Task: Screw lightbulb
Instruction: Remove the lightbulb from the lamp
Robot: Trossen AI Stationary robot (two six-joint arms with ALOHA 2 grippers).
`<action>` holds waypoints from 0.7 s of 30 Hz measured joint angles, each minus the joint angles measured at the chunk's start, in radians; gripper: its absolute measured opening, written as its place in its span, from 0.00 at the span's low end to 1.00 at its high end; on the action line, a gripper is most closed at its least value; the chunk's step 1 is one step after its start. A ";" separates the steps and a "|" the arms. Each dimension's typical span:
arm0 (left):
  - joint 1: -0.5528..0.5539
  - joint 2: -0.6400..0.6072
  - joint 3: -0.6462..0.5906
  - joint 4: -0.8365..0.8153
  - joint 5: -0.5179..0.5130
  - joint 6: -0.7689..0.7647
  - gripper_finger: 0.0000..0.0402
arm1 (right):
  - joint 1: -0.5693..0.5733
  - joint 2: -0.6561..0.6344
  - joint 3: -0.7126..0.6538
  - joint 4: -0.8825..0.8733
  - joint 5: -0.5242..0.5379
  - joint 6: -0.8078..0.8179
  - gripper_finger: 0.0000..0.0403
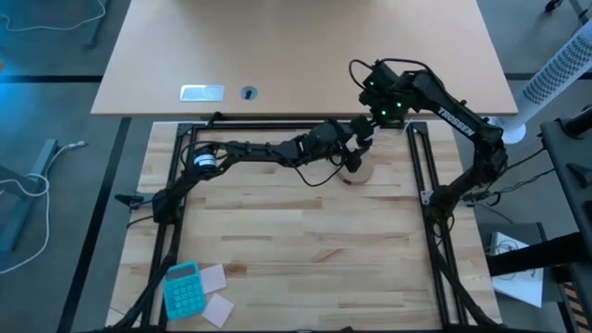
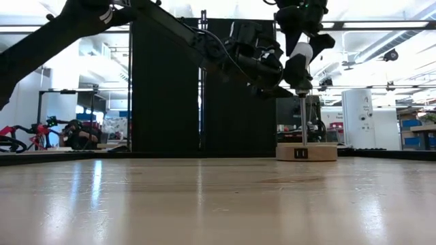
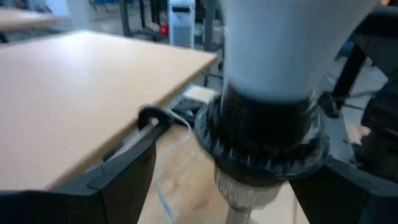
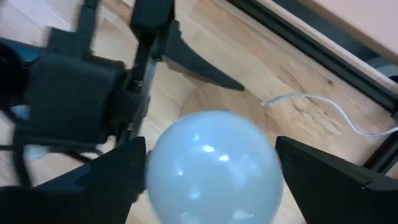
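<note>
The glossy white lightbulb point(image 4: 214, 168) sits atop the black socket point(image 3: 261, 130) on the thin post point(image 2: 303, 116) of the round wooden disc stand point(image 2: 306, 151). The stand is at the table's far middle point(image 1: 361, 172). My right gripper point(image 4: 211, 165) comes down from above point(image 2: 303, 20) and is shut on the bulb's globe. My left gripper point(image 3: 242, 180) reaches in level from the table's left point(image 1: 354, 153). It is open, with one finger on either side of the socket. A gap shows between one finger point(image 3: 134, 168) and the socket. My right gripper pinches the bulb's globe point(image 4: 155, 165) between its two fingers, one on each side at its widest part. The fingers come from above, pointing down. The bulb stands upright with its neck point(image 2: 300, 54) in the socket, above the post.
A teal calculator point(image 1: 182, 289) and paper notes point(image 1: 215, 277) lie at the near left. Black frame rails point(image 1: 418, 157) border the work area. A pale tabletop point(image 1: 305, 55) lies beyond the far rail. A thin white cable point(image 4: 323, 102) runs past the stand.
</note>
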 joint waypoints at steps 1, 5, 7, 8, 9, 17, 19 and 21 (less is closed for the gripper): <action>0.000 0.002 0.000 -0.004 0.008 -0.001 0.82 | 0.000 0.001 0.000 0.000 -0.003 0.000 0.88; -0.001 0.013 0.000 0.016 0.016 -0.001 0.76 | 0.000 0.000 0.000 0.000 -0.018 0.002 0.88; -0.001 0.013 0.000 0.022 0.010 -0.001 0.72 | 0.000 0.000 0.000 0.000 -0.019 0.002 0.88; -0.001 0.013 0.000 0.023 -0.002 -0.005 0.69 | 0.000 0.000 0.000 0.000 -0.022 0.002 0.88; 0.001 0.013 0.000 0.026 -0.013 -0.007 0.67 | 0.000 0.000 0.000 0.000 -0.025 0.002 0.88; 0.013 0.013 0.000 0.014 0.005 0.004 0.48 | -0.001 -0.001 0.000 0.001 -0.059 -0.013 0.85; 0.013 0.013 0.000 0.013 0.023 0.004 0.41 | -0.001 -0.001 0.000 0.002 -0.043 -0.004 0.83; 0.010 0.013 0.000 0.013 0.029 0.007 0.36 | -0.003 -0.001 0.000 0.006 -0.034 0.015 0.80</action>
